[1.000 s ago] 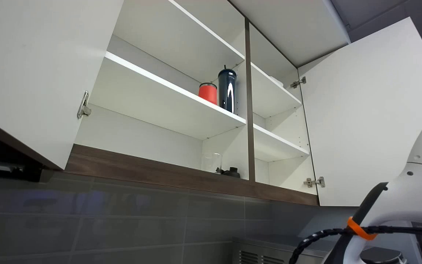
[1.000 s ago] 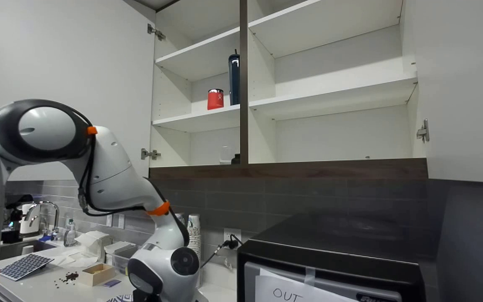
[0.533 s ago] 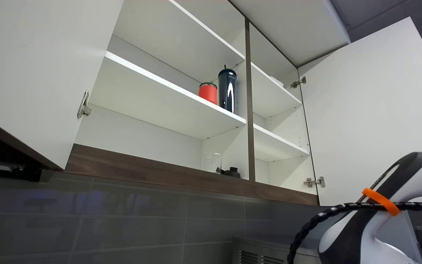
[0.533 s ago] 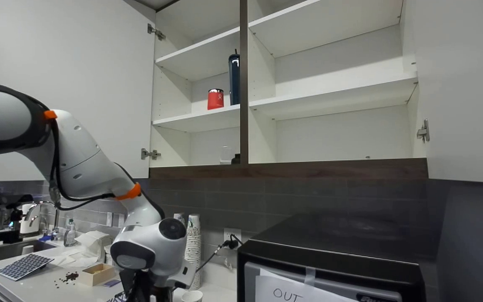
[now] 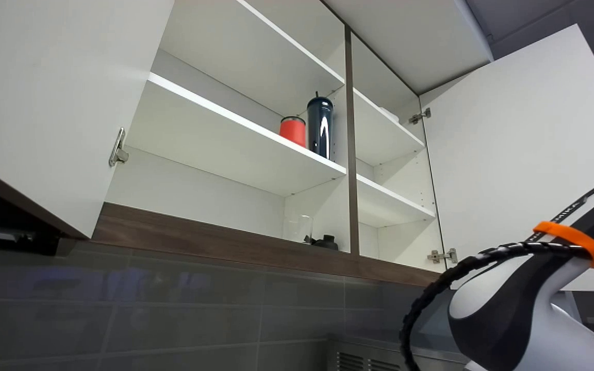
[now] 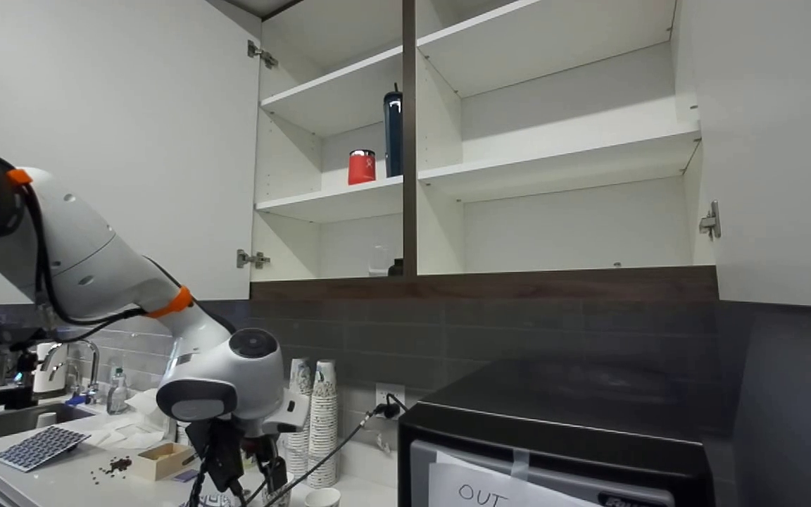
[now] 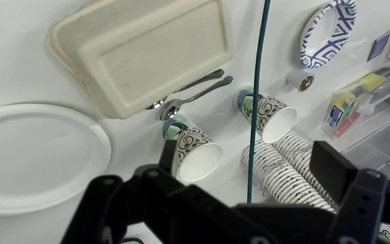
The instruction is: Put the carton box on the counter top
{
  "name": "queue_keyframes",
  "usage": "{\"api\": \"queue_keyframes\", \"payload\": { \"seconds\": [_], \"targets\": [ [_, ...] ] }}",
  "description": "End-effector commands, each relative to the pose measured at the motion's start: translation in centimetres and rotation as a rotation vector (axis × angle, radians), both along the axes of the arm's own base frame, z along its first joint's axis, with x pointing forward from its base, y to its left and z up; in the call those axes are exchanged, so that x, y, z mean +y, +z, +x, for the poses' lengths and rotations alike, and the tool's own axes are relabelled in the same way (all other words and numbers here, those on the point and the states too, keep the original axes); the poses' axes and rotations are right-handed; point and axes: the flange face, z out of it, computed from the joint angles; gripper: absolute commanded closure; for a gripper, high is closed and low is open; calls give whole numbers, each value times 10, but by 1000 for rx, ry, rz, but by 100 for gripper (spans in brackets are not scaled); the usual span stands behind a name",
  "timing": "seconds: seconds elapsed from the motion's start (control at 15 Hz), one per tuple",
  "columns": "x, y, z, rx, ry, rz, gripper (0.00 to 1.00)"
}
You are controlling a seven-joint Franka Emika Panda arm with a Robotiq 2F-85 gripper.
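The carton box [image 7: 157, 47], wide, flat and off-white with rounded corners, lies closed on the white counter top [image 7: 15, 67] in the wrist view. Neither exterior view shows it. My gripper [image 7: 249, 161] stands open, its two black fingers wide apart, with nothing held between them. The box is ahead of the fingers and off to one side, apart from them. In an exterior view the gripper [image 6: 255, 486] hangs pointing down above the counter, near the cup stacks, with its lower end around the bottom edge of the picture.
Around the box lie a white plate [image 7: 39, 156], two spoons [image 7: 195, 95] and two paper cups [image 7: 200, 161] [image 7: 278, 123]. Beyond are cup stacks [image 7: 283, 176], a patterned bowl [image 7: 330, 34] and a clear bin [image 7: 367, 101]. A black microwave [image 6: 553, 415] and open cabinet doors [image 6: 117, 141] flank the space.
In the exterior views the arm has drawn back and risen, leftward in one picture and rightward in the other. The black fingers and cup stacks have come into sight.
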Motion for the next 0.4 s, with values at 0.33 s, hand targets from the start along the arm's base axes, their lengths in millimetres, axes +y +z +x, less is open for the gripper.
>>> {"api": "queue_keyframes", "payload": {
  "seconds": [0.33],
  "targets": [
    [6,8,2,14,-16,-67,0]
  ]
}}
